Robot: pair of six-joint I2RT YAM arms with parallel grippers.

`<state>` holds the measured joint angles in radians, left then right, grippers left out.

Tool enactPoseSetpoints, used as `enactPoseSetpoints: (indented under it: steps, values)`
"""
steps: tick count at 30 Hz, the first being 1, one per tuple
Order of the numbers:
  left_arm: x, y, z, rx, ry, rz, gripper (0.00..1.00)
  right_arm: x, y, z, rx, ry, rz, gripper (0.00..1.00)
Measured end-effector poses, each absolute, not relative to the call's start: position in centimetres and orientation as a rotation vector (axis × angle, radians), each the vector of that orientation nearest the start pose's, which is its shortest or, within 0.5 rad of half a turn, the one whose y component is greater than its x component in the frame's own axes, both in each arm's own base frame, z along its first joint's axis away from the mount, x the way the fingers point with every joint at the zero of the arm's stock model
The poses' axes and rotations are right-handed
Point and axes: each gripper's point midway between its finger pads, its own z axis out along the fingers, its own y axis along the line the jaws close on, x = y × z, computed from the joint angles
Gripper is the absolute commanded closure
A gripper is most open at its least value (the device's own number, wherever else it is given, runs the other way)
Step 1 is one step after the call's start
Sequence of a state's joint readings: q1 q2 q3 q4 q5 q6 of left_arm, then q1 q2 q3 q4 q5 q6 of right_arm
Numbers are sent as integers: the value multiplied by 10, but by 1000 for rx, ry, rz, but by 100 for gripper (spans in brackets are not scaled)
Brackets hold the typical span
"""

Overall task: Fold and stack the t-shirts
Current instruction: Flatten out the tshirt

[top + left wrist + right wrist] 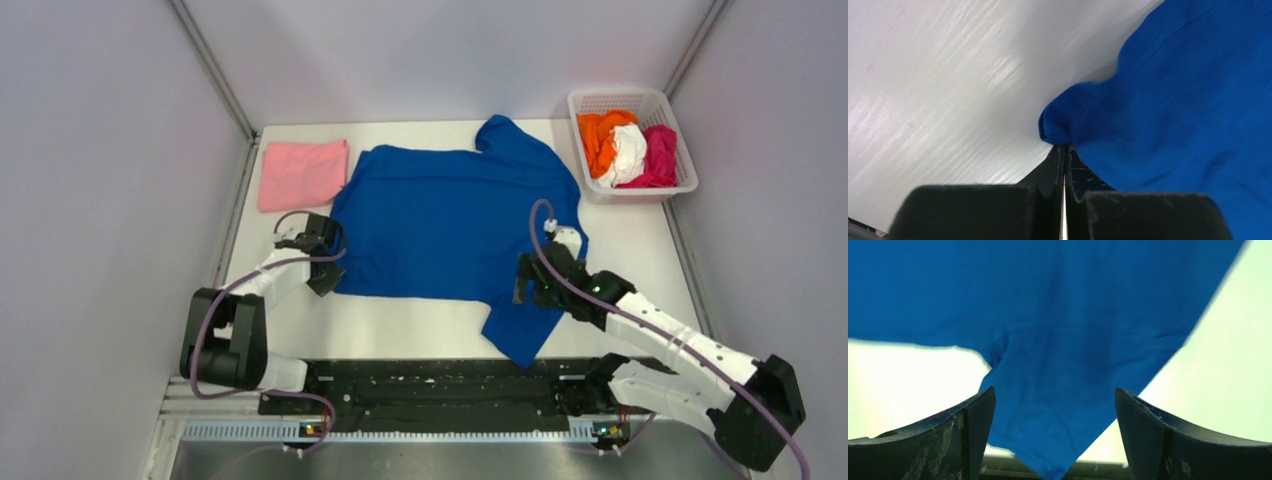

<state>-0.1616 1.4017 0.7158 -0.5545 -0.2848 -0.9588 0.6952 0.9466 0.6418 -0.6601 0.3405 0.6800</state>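
Folding entry, blue tee point(450, 215): laid flat across the middle of the surface point(620, 260), one sleeve pointing to the near edge, the other to the far edge

Other stock: pink tee point(300, 173), folded, far left corner; basket point(583, 100), far right corner, with orange tee point(598, 135), white tee point(628, 150) and magenta tee point(660, 155) bunched inside

Hazards, as judged:
- one-sided grip: only the left side has cloth, so a lift now would drag the tee askew and crease the panel
- thin pinch: the left grip takes just a small pucker of hem at the fingertips; soft cotton may slip out under pull
- right side closing on the near sleeve alone, not sleeve plus body, would leave a crooked fold line

Left end effector point(1064, 150): at the tee's left edge, fingers pressed together, nipping a small bulge of blue hem at the tips

Right end effector point(1054, 392): spread wide, holding nothing, poised over the near sleeve where it joins the body; contact with the cloth cannot be told
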Motion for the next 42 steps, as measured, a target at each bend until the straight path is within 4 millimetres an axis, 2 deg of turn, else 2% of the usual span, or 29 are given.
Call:
enactPoseSetpoints:
  steps: [3, 5, 11, 16, 20, 25, 29, 33, 38, 40, 42]
  values:
    - [248, -26, 21, -1112, 2464, 50, 100, 173, 159, 84, -64, 2543, 169, 14]
    - [244, -27, 24, -1110, 2451, 27, 100, 155, 169, 77, -150, 2598, 114, 15]
    - [246, -32, 34, -1093, 2410, -53, 100, 122, 167, 64, -272, 2673, -11, 20]
    - [250, -36, 36, -1088, 2404, -88, 100, 106, 174, 58, -299, 2724, 41, 24]
    - [252, -38, 34, -1089, 2412, -98, 100, 92, 176, 39, -340, 2778, 49, 30]
    - [250, -39, 27, -1099, 2436, -83, 100, 93, 176, 20, -344, 2799, -15, 43]
    - [250, -38, 25, -1101, 2440, -77, 100, 96, 176, 12, -300, 2797, -66, 49]
    - [250, -37, 25, -1103, 2434, -67, 100, 97, 179, 12, -260, 2796, -64, 74]
    - [252, -34, 29, -1104, 2412, -57, 100, 98, 181, 12, -186, 2793, -54, 85]
    - [255, -35, 33, -1100, 2397, -71, 100, 105, 179, 13, -155, 2765, -66, 97]
    - [260, -36, 38, -1096, 2379, -87, 100, 117, 172, 13, -87, 2731, -87, 100]
